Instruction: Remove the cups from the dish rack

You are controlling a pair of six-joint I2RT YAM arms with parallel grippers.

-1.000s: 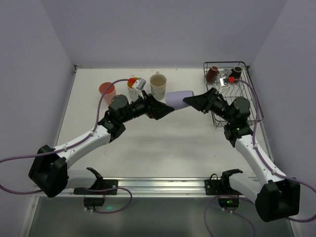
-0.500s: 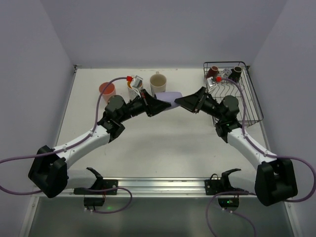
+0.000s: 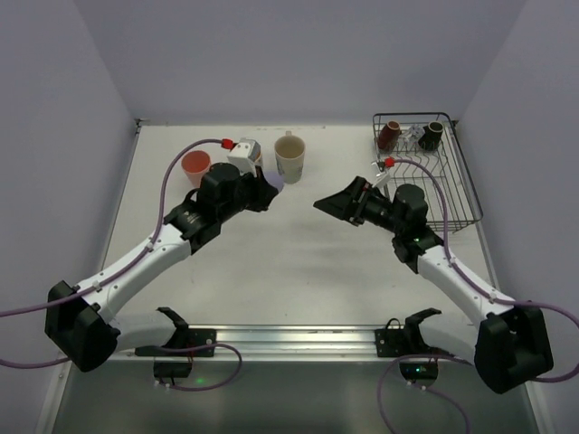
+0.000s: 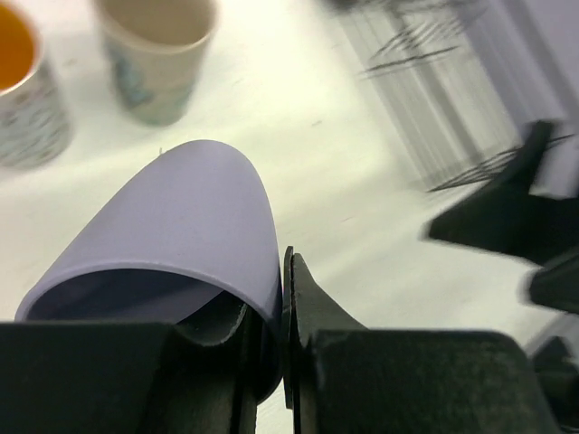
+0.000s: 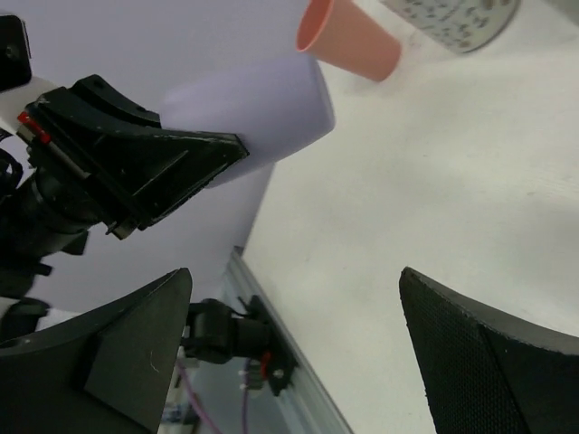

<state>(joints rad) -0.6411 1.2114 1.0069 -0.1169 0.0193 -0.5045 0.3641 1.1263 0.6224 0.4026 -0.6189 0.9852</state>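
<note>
Held cup: a lavender cup (image 4: pixel 181 217) is off the surface (image 3: pixel 271 262), at the left-centre, just in front of the row of cups already set down.
Left gripper: the left gripper (image 4: pixel 270 312) is clamped on the lavender cup's rim, with one finger inside the mouth and one outside the wall.
Right gripper: the right gripper (image 5: pixel 297 280) is spread wide with nothing between its fingers. It points left across the middle of the surface, apart from the held cup.
Cup axis: the long axis runs straight out from the left gripper and lies closer to flat than upright. The mouth is at the fingers and the closed base faces away, toward the row of cups.
Set-down row: the salmon tumbler (image 3: pixel 195 165), dotted mug (image 4: pixel 27 108) and cream mug (image 4: pixel 158 59) stand upright along the far left. They are beyond the held cup and to its left in the left wrist view.
Rack: the dish rack (image 3: pixel 457 194) is at the far right, with two dark mugs (image 3: pixel 389 136) at its far end. Something pale sits between them, too small to tell.
Nearer arm: the left arm is nearer the row and the right arm is nearer the rack, whose mugs lie behind and to the right of the right gripper.
Coming move: probably turning the cup base-down and lowering it into the bare patch in front of the salmon tumbler and dotted mug.
</note>
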